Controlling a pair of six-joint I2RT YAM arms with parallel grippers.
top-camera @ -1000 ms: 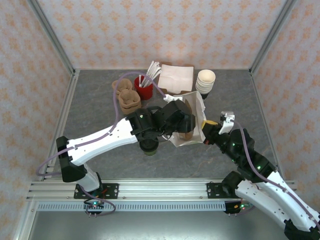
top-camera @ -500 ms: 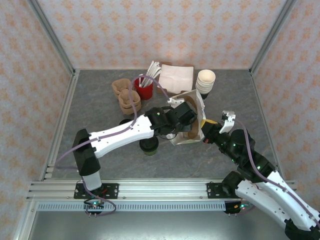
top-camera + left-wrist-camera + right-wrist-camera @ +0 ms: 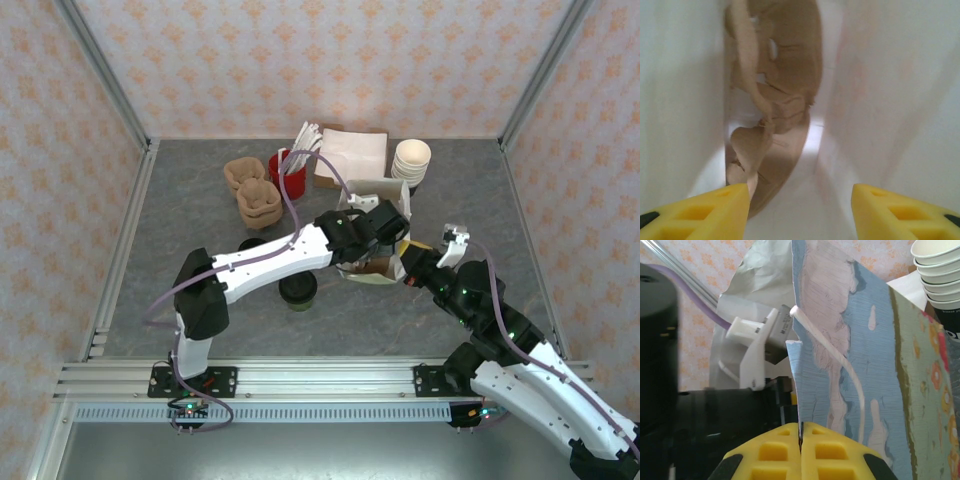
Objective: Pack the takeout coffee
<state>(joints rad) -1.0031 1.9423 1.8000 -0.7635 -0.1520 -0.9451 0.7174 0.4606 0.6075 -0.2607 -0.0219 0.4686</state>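
The takeout coffee (image 3: 298, 290), a small cup under a round black lid, stands on the table left of the paper bag (image 3: 385, 192). My left arm reaches into the bag's mouth. In the left wrist view my left gripper (image 3: 800, 212) is open between the bag's white walls (image 3: 890, 100), nothing between its yellow fingers (image 3: 715, 207). A brown pulp cup carrier (image 3: 772, 95) lies ahead of it in the bag. My right gripper (image 3: 801, 432) is shut on the bag's printed edge (image 3: 850, 355), at the bag's right side (image 3: 408, 262).
A low black lid piece (image 3: 250, 243) lies left of the bag. At the back stand brown pulp carriers (image 3: 252, 190), a red cup of white utensils (image 3: 287, 175), white napkins (image 3: 352, 152) and a stack of lidless white cups (image 3: 411, 160) (image 3: 937, 270).
My left arm has stretched further right and its gripper has gone deeper into the bag. The bag has been pushed more upright. The right gripper has kept its hold on the bag.
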